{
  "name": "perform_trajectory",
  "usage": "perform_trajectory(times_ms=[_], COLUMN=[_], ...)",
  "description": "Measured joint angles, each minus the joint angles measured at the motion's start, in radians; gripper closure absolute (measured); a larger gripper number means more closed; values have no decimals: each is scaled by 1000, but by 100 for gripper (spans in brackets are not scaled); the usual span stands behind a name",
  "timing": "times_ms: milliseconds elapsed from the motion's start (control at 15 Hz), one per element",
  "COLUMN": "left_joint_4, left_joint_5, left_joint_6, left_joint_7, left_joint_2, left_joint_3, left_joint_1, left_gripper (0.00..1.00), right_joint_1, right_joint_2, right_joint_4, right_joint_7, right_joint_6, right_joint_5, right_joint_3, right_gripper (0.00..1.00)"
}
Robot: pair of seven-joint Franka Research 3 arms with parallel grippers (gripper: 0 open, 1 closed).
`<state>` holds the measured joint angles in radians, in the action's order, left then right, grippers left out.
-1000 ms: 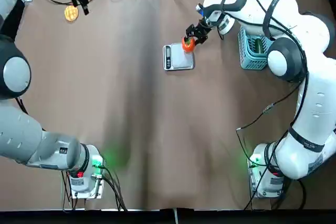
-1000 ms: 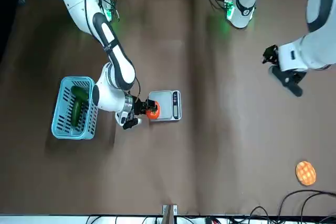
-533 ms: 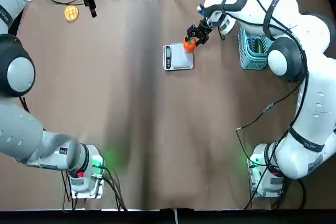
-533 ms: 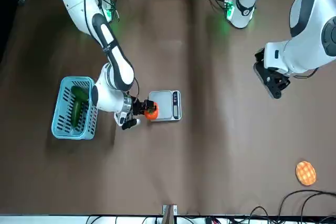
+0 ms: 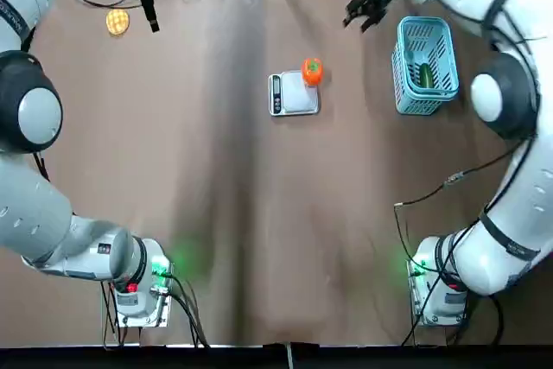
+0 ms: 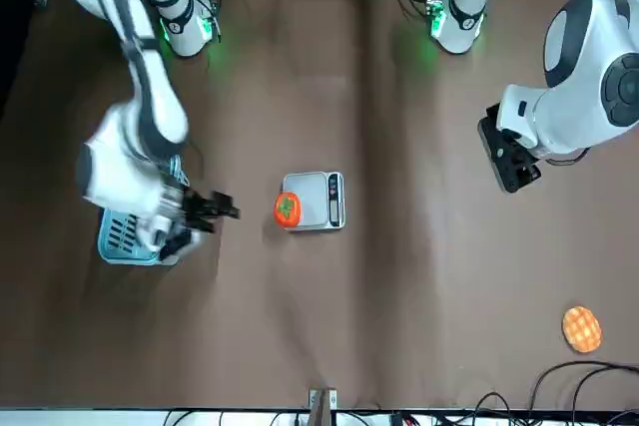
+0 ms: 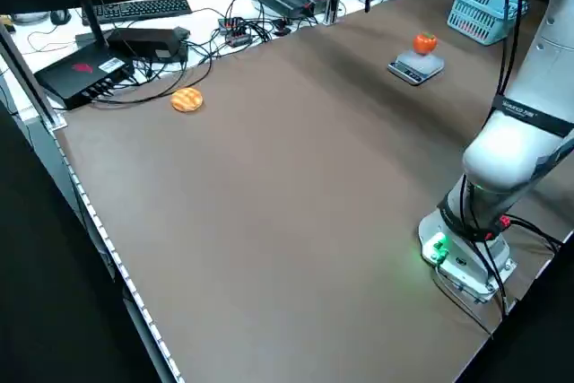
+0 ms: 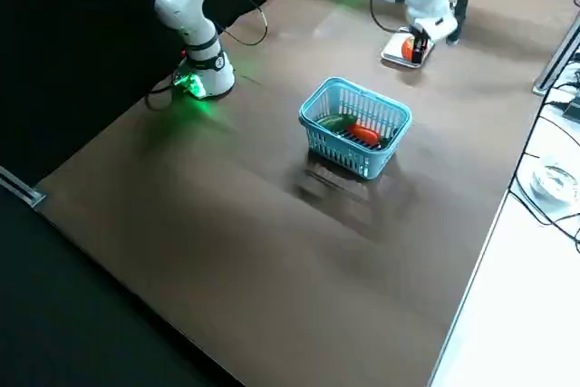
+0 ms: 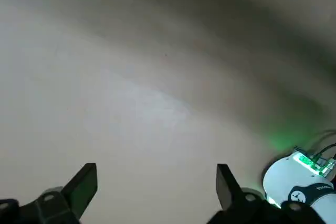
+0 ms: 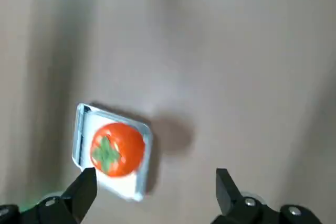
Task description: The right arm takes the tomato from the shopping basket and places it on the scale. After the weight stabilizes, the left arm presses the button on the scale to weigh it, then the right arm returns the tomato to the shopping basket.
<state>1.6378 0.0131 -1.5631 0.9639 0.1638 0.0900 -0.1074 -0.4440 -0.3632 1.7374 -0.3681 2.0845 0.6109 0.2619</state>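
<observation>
The orange-red tomato (image 5: 312, 71) rests on the silver scale (image 5: 292, 97), at the platform's corner toward the basket. It also shows as the tomato (image 6: 288, 209) on the scale (image 6: 319, 197). My right gripper (image 5: 363, 13) hangs open and empty, raised between the scale and the light-blue shopping basket (image 5: 423, 65). In the right wrist view the tomato (image 10: 116, 149) sits on the scale (image 10: 132, 184), far beyond the spread right gripper (image 10: 155, 192). My left gripper (image 5: 149, 8) is open at the table's far left; the left gripper (image 9: 156, 190) has only bare table before it.
A green vegetable (image 5: 424, 75) lies in the basket, with a red item (image 8: 365, 133) beside it. A yellow-orange disc (image 5: 117, 22) lies at the far left corner. Cables and boxes crowd the far edge. The arm bases (image 5: 138, 287) stand along the near edge.
My right gripper opened, let go of the tomato and pulled up and away toward the far edge near the basket. The tomato stays on the scale. The left gripper shifted slightly.
</observation>
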Motion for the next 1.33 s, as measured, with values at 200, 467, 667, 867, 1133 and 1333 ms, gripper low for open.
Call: perform_trajectory(times_ms=[200,467,667,867,1133,1333], left_joint_4=[0,0,0,0,0,0], left_joint_5=[0,0,0,0,0,0], left_joint_6=[-13,-49,-55,-58,-88,-118], left_joint_7=[20,135,185,229,229,204], left_joint_2=[0,7,16,36,72,83], left_joint_3=[5,10,14,31,42,47], left_joint_1=[0,0,0,-2,-25,-71], left_gripper=[0,0,0,0,3,14], right_joint_1=[8,7,24,174,336,425], right_joint_2=[136,293,385,413,414,410], right_joint_4=[-12,-15,14,49,-42,-99], right_joint_7=[60,257,315,331,350,350], right_joint_6=[-91,-285,-385,-405,-426,-443], right_joint_5=[-286,-509,-582,-595,-595,-596], right_joint_3=[53,58,41,-92,-200,-272], right_gripper=[0,2,5,7,6,2])
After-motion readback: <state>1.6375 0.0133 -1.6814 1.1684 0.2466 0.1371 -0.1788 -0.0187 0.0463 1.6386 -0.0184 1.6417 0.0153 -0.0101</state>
